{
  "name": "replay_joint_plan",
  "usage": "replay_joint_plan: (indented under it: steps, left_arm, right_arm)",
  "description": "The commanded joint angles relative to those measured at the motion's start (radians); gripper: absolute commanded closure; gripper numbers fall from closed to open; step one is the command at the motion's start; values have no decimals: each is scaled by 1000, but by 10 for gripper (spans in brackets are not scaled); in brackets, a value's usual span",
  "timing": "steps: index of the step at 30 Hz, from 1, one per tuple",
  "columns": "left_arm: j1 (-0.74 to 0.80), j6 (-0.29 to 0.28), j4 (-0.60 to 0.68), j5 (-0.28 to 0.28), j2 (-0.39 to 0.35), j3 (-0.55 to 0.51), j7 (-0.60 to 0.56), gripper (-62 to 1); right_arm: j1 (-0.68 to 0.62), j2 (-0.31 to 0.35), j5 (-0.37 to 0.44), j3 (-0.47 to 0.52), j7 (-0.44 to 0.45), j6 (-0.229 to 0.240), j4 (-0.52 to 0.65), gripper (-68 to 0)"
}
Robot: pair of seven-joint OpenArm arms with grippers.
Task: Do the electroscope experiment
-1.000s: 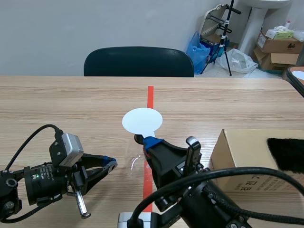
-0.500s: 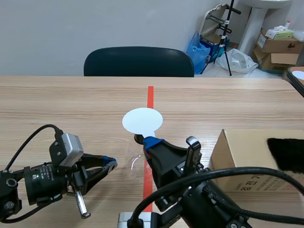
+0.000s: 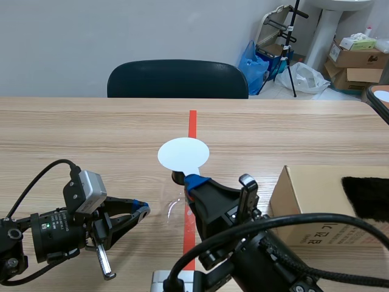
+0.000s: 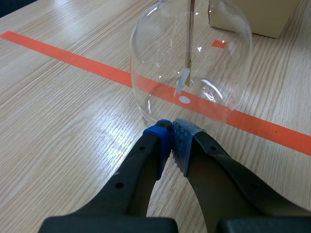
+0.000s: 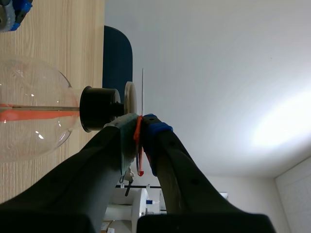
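The electroscope is a clear glass flask (image 4: 160, 73) with a black stopper (image 5: 99, 109) and a metal cap, standing on the red tape line. A thin rod with a foil leaf (image 4: 183, 80) hangs inside it. My right gripper (image 5: 138, 127) is shut on the red handle of a thin white disc (image 3: 183, 154), holding the disc just above the flask's cap; in the right wrist view the white disc (image 5: 143, 90) shows edge-on. My left gripper (image 4: 170, 138) is shut on nothing, with its tips on the table close before the flask (image 3: 172, 205).
A cardboard box (image 3: 316, 210) stands at the right with a black furry cloth (image 3: 368, 196) on top. A dark chair (image 3: 176, 79) sits behind the table's far edge. Bare wood lies to the left and beyond the flask.
The white disc has shifted very slightly to the right. Both arms otherwise look the same.
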Motion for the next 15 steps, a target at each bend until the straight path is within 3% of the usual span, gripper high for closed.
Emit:
replay_joint_plan:
  steps: [1, 7, 15]
  left_arm:
    - [-3, -2, 21, -10, 2, -10, -13, -30]
    - [-3, -2, 21, -10, 2, -10, -13, -30]
    - [-3, -2, 21, -10, 2, -10, -14, -30]
  right_arm:
    - [4, 5, -1, 2, -16, -15, 4, -17]
    - [4, 5, -1, 2, -94, -15, 6, -17]
    - [3, 5, -1, 2, -290, -15, 21, -17]
